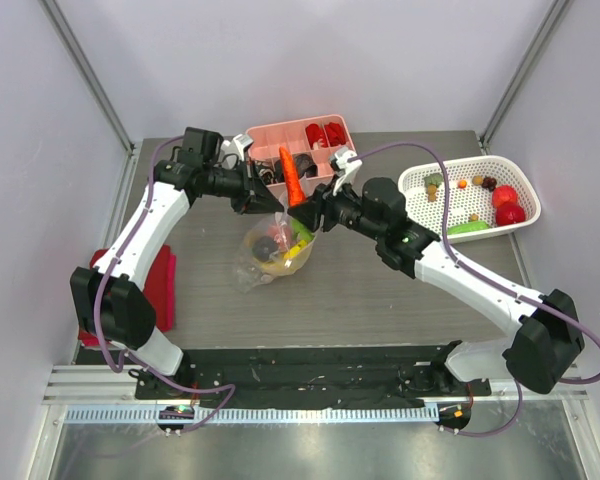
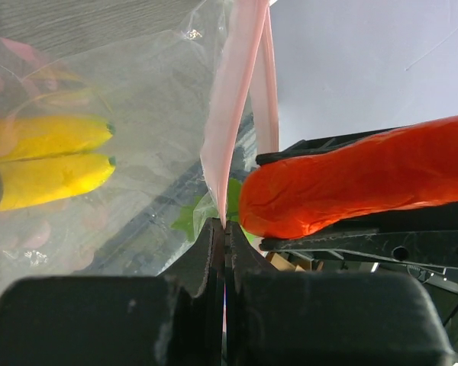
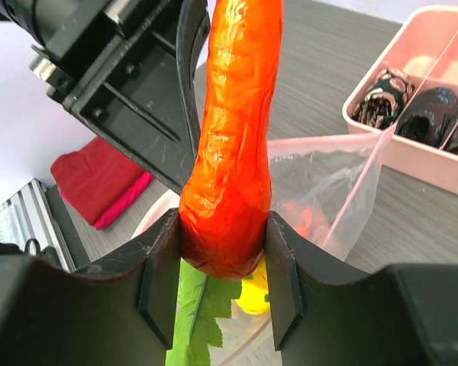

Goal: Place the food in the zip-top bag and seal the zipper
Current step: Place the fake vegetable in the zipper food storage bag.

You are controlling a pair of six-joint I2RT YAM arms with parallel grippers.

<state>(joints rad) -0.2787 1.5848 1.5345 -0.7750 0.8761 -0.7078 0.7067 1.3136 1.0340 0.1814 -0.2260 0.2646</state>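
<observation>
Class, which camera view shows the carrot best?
Right wrist: the carrot fills the upper middle of the frame, its thick end clamped in the right gripper. The top view shows it small, near the bag. The left wrist shows only part of its side.

One carrot (image 1: 291,176), one zip-top bag (image 1: 258,265) and two yellow pieces (image 2: 46,179) are showing; one pink tray (image 1: 263,135) is sitting at twelve o'clock. One basket (image 1: 460,163) is holding two red pieces (image 1: 510,213).

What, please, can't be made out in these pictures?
- Carrot: top end cut off by the upper edge, right wrist view.
- Bag contents: top view, too small, blurred by crinkled plastic.
- Basket pieces: top view, too small to name.
- Tray items: right wrist view, dark and blurred, cut off at right edge.
</observation>
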